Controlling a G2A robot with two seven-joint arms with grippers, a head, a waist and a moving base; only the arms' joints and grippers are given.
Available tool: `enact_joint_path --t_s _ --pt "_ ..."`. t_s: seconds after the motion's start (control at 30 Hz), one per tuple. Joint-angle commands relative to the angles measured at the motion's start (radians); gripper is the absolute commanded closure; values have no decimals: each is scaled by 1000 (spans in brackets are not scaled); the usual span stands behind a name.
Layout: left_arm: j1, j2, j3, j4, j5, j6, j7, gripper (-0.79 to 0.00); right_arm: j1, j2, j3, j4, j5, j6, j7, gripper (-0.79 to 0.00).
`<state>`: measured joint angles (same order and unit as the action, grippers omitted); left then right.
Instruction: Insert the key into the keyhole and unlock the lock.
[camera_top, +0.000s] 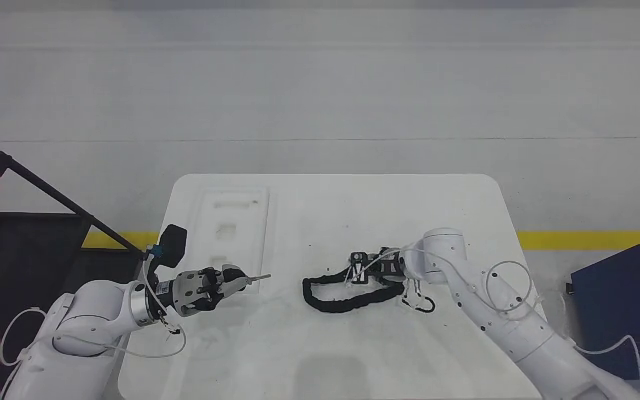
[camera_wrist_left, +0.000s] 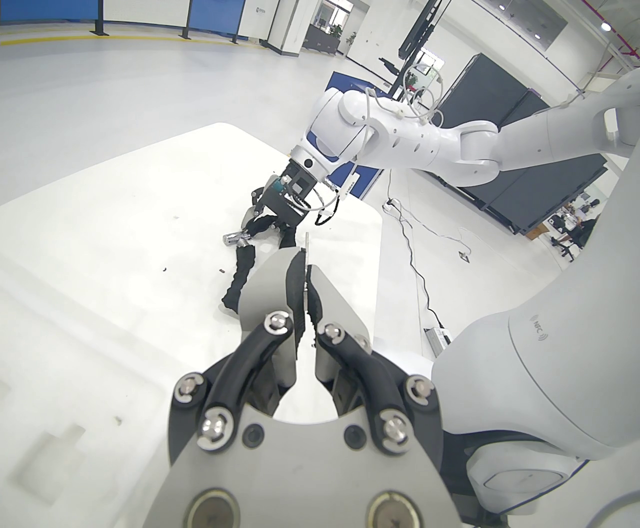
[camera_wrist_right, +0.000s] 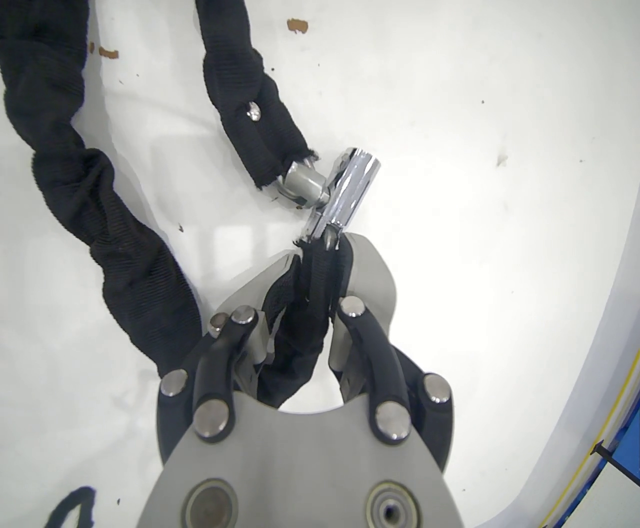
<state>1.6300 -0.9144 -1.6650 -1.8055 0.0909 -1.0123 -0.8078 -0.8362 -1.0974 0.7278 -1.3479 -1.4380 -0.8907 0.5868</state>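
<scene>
Here, in the lower left of the top view, the left gripper (camera_top: 230, 281) is pinching the key (camera_top: 257, 277) between fingers drawn almost together. The thin metal blade is sticking out past the fingertips toward the middle of the frame. The key is being held over the white table (camera_top: 330, 205), well apart from the chrome lock cylinder (camera_wrist_right: 352, 190). Right of centre in the top view, the right gripper (camera_wrist_right: 324, 252) is clamping one end of the black fabric-sleeved chain (camera_wrist_right: 135, 270), its fingers closed on the sleeve. The cylinder is jutting out just past those fingertips, and the chain's other end is meeting its side through a short metal stub. The rest of the chain is lying in a loop on the table, across the lower centre of the top view. A white moulded tray (camera_top: 232, 215) is sitting on the upper left part of the table, near the left arm.
</scene>
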Motion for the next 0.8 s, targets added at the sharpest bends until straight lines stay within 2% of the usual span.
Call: enact_joint_path --t_s 0.0,0.03,0.1,0.23,0.3,0.37,0.53,0.6,0.7,0.77 --pt "0 0 0 0 0 0 0 0 2 -3 -5 3 -8 11 14 -139" --pt "0 0 0 0 0 0 0 0 3 -5 -7 4 -8 16 16 -114" --pt "0 0 0 0 0 0 0 0 5 -7 -7 -3 -10 29 5 0" --pt "0 0 0 0 0 0 0 0 -3 -1 0 -72 -119 91 -45 0" --pt "0 0 0 0 0 0 0 0 -23 9 13 -119 -213 157 -97 0" --pt "0 0 0 0 0 0 0 0 -49 22 16 -175 -370 242 -120 0" --pt "0 0 0 0 0 0 0 0 -145 51 31 -283 -652 437 -190 0" --pt "0 0 0 0 0 0 0 0 -179 61 35 -312 -745 487 -212 0" --pt "0 0 0 0 0 0 0 0 -228 72 55 -372 -805 550 -283 0" --pt "0 0 0 0 0 0 0 0 -267 82 61 -426 -897 582 -286 0"
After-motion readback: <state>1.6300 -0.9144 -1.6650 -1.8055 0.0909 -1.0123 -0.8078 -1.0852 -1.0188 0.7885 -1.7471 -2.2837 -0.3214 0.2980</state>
